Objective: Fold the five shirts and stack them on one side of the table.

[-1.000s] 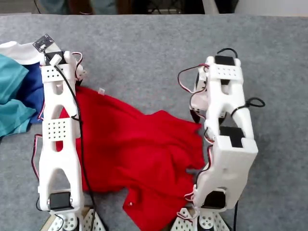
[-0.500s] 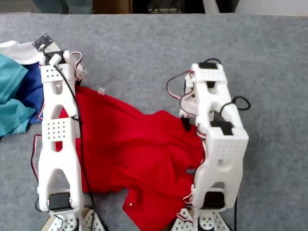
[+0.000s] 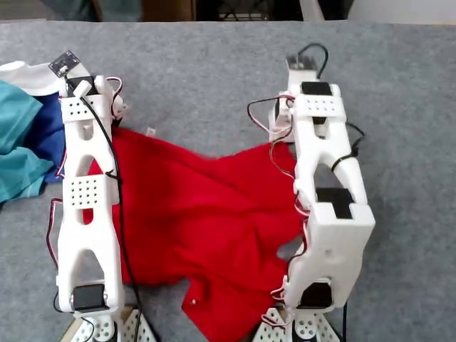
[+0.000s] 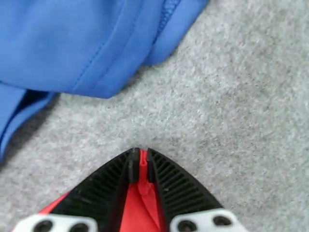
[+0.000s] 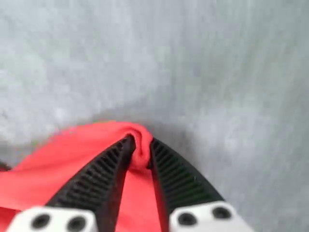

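The grey bench (image 3: 214,64) carries a red shirt (image 3: 206,228) spread between both arms. A blue shirt (image 3: 44,135), a teal shirt (image 3: 16,149) and a white shirt (image 3: 25,75) lie heaped at the far left. The left arm (image 3: 85,192) extends far along the red shirt's left edge, the left jaws closed on a pinch of it beside the blue shirt. The right arm (image 3: 328,185) extends likewise, the right jaws clamped on the far right corner.

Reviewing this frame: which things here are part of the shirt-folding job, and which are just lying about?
Job:
red shirt, pinched by the left gripper and right gripper
blue shirt, teal shirt and white shirt, heaped at the left

Not the job:
grey table
small white tag by the red shirt, possibly its own label
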Tool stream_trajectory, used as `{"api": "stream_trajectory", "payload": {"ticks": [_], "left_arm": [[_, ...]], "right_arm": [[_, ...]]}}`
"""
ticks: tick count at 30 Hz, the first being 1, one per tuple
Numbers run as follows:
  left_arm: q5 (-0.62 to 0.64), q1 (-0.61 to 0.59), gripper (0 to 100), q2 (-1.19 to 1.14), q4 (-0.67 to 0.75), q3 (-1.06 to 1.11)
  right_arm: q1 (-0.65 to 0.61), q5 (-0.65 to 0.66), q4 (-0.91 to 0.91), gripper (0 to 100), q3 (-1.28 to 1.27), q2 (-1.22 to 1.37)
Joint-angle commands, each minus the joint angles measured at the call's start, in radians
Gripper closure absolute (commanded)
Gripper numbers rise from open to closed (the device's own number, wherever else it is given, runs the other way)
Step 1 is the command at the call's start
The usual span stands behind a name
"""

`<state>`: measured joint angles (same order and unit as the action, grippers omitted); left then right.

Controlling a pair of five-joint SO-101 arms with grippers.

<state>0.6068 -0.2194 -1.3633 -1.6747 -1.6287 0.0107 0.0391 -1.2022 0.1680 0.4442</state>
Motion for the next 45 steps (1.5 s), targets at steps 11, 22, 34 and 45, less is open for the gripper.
{"api": "stream_trajectory", "payload": {"ticks": [11,22,34,45], "left_arm": [[-0.011,-0.027,97,0.009,0.000,-0.022],[-0.011,-0.021,97,0.009,-0.003,-0.022],[-0.011,-0.021,97,0.009,-0.003,-0.022],[-0.011,-0.022,97,0.009,-0.005,-0.022]], "right_arm": [[0.138,0.178,0.104,72.2,-0.013,-0.110],[-0.018,0.192,-0.012,96.4,-0.311,-0.262],[-0.040,0.181,0.143,98.5,-0.832,-0.395],[0.121,0.456,0.121,98.5,-1.190,-0.843]]}}
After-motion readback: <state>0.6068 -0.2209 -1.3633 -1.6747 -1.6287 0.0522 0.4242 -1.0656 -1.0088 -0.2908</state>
